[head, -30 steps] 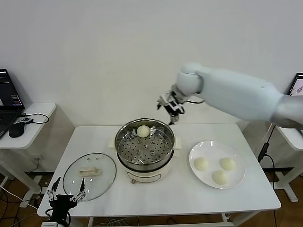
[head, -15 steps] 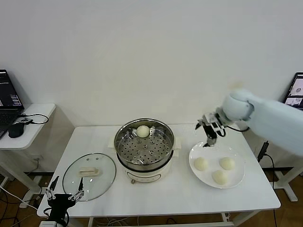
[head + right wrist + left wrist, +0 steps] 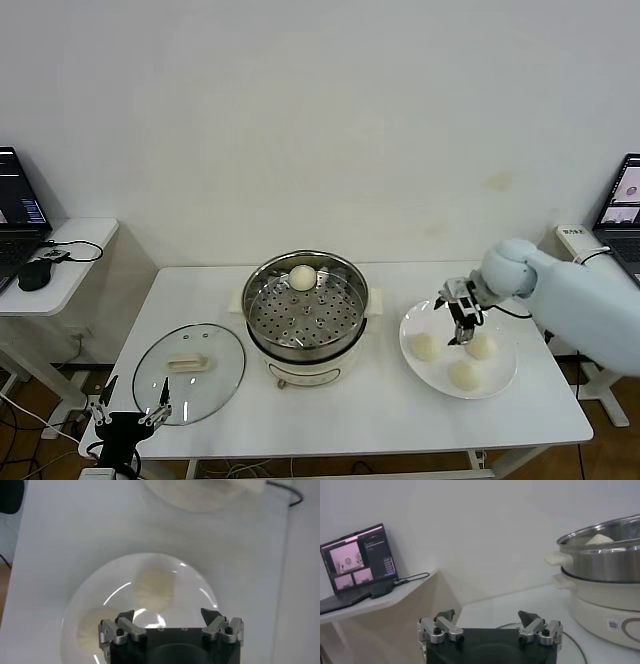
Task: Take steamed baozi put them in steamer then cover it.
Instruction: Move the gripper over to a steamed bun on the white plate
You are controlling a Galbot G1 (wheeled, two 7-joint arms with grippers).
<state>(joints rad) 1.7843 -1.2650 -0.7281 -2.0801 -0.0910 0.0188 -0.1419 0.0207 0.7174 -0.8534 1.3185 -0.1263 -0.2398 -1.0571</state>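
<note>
the steamer (image 3: 306, 312) stands mid-table, one steamed baozi (image 3: 302, 277) on its perforated tray at the far side; the cover (image 3: 189, 372) lies flat to its left, near the parked left gripper (image 3: 127, 416), jaws apart. three more buns (image 3: 426, 346) sit on the plate (image 3: 498, 385), where the right gripper (image 3: 460, 320) hovers, jaws spread and empty. the buns look soft, light and smooth, so probably easily dented: close gently across the widest part.

Right gripper (image 3: 462, 322) extended forward, pointing down, jaws apart; left gripper (image 3: 127, 416) parked low, jaws apart.
</note>
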